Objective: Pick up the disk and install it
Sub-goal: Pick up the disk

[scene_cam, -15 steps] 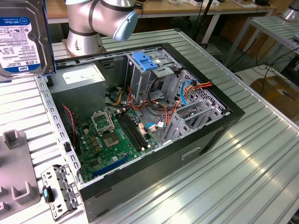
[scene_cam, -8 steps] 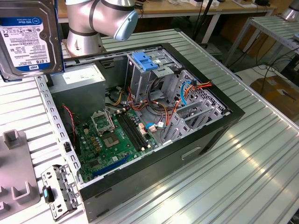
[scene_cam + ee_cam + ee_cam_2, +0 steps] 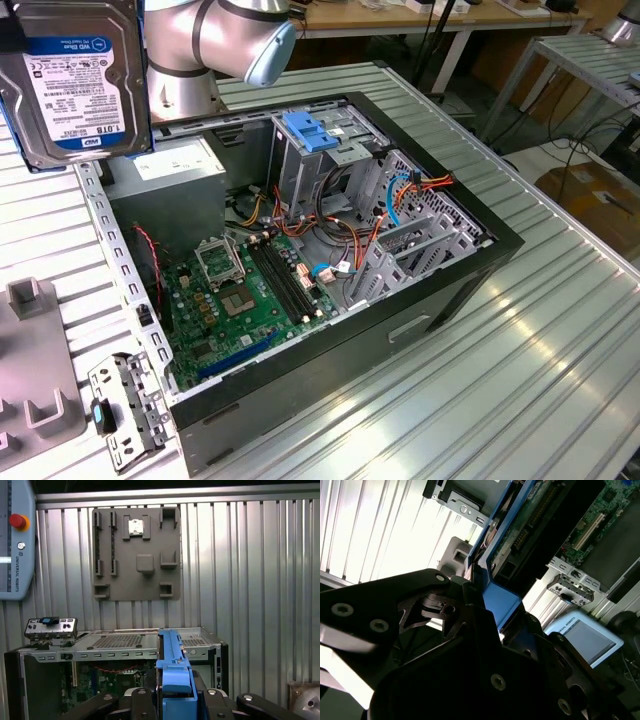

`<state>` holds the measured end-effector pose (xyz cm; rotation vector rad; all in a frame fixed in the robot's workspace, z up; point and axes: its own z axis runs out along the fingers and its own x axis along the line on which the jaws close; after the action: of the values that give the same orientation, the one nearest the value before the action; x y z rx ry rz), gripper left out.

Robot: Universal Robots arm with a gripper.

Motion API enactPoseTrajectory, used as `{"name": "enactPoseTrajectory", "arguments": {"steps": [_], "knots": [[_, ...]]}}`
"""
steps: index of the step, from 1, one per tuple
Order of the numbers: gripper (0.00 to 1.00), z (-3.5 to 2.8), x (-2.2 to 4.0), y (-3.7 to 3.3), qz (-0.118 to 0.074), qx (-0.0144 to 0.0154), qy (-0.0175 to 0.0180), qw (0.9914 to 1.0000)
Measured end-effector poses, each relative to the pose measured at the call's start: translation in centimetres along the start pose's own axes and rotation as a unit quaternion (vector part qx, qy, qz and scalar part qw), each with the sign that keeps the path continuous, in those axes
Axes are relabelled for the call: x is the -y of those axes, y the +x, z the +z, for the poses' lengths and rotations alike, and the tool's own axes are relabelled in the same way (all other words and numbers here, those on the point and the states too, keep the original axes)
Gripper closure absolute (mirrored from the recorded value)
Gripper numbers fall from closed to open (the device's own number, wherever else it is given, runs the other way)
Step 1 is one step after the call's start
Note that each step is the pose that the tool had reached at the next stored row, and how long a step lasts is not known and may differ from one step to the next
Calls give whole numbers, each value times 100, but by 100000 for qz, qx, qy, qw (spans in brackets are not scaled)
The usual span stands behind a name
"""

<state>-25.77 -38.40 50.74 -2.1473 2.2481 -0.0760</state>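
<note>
Exterior view coverage places the disk [image 3: 75, 85] at the upper left of the frame. It is held up off the ribbed metal table [image 3: 560, 350], its labelled face is turned toward the camera, and blue rails are seen along its edges. Just beside it, at the top of the frame, a grey joint of the arm [image 3: 215, 35] is seen. The open computer case [image 3: 450, 290] is laid on the table across the middle of the frame. Its green motherboard [image 3: 250, 300] is exposed at lower centre, and a metal drive cage [image 3: 300, 175] topped by a lighter blue latch plate [image 3: 310, 130] is seen at upper centre. A grey fixture tray [image 3: 35, 360] and a small metal bracket [image 3: 125, 410] are found at the lower left. In the first wrist view the gripper [image 3: 175, 700] is seen clamped on the disk, with its black fingers [image 3: 142, 702] pressed against either side of a blue rail. The case is seen beyond it, and a teach pendant [image 3: 15, 540] is laid on the table. A matching grip on the blue rail is shown in the second wrist view.
</note>
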Motion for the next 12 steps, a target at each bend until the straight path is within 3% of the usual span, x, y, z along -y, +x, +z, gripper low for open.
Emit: {"name": "enactPoseTrajectory", "arguments": {"steps": [12], "knots": [[63,1,7,0,2,5,8,100000]]}}
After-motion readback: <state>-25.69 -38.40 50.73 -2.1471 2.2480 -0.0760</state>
